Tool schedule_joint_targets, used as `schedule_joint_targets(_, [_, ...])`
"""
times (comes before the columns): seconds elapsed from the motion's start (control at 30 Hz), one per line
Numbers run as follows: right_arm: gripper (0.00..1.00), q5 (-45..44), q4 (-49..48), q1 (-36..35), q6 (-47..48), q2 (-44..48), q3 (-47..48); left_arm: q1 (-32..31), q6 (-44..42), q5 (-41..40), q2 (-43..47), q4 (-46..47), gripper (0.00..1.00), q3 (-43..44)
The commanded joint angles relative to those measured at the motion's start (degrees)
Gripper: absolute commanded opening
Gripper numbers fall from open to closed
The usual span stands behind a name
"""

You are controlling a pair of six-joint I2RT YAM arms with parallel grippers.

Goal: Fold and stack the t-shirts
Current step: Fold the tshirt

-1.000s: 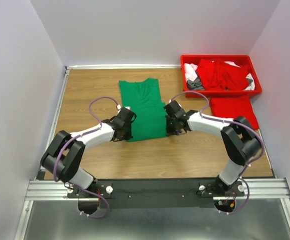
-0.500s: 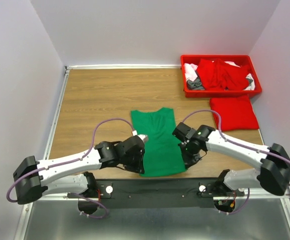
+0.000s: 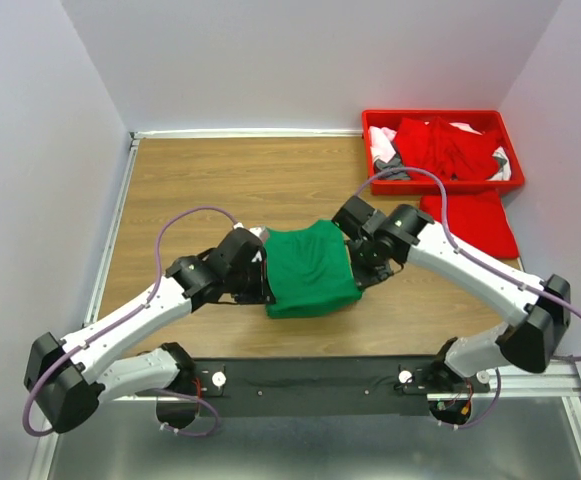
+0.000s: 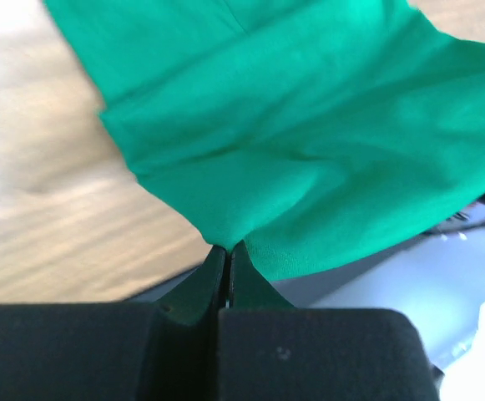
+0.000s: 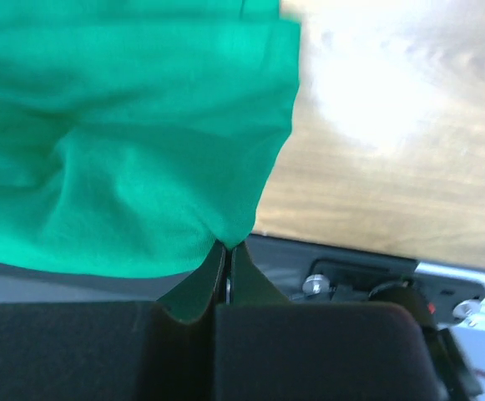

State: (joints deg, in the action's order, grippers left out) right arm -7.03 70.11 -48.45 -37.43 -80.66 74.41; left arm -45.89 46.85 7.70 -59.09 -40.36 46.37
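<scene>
The green t-shirt is partway through a fold on the table's near middle, its near end held up off the table. My left gripper is shut on its left edge; in the left wrist view the cloth is pinched at the fingertips. My right gripper is shut on its right edge; in the right wrist view the cloth is pinched at the fingertips. A folded red t-shirt lies at the right. More red, white and grey garments sit in the bin.
A red plastic bin stands at the back right corner. The wooden table has a metal rail along its near edge. Purple cables loop over both arms.
Both grippers first dragged the green t-shirt toward the near edge, then carried its held end back away from me, so that end is now in the air, not yet laid over the rest.
</scene>
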Motion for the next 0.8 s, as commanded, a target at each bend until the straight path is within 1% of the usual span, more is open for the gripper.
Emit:
schedule_joint_targets(0.0, [0.01,-5.3,2.1,2.2,4.6,-4.7,7.1,4.4,-9.0,1.2,-1.9,-0.9,0.0,2.4])
schedule_joint_targets(0.23, [0.01,-4.6,2.2,6.5,10.4,-10.4,17.4,11.1,-14.3,4.2,-5.1,0.5,0.0,7.1])
schedule_joint_targets(0.4, [0.01,-3.5,2.3,9.4,13.2,-13.1,20.9,14.1,-17.5,6.2,-8.1,1.9,0.0,9.1])
schedule_joint_targets(0.57, [0.01,-2.2,1.9,12.0,15.9,-16.4,25.2,18.4,-20.6,8.3,-11.6,4.0,0.0,9.9])
schedule_joint_targets(0.63, [0.01,-1.9,1.6,12.9,16.9,-18.4,26.6,20.3,-21.4,8.7,-12.8,4.8,0.0,10.2])
schedule_joint_targets(0.77, [0.01,-1.6,0.3,14.1,18.2,-21.9,29.3,22.2,-22.0,9.3,-15.1,6.7,0.0,10.5])
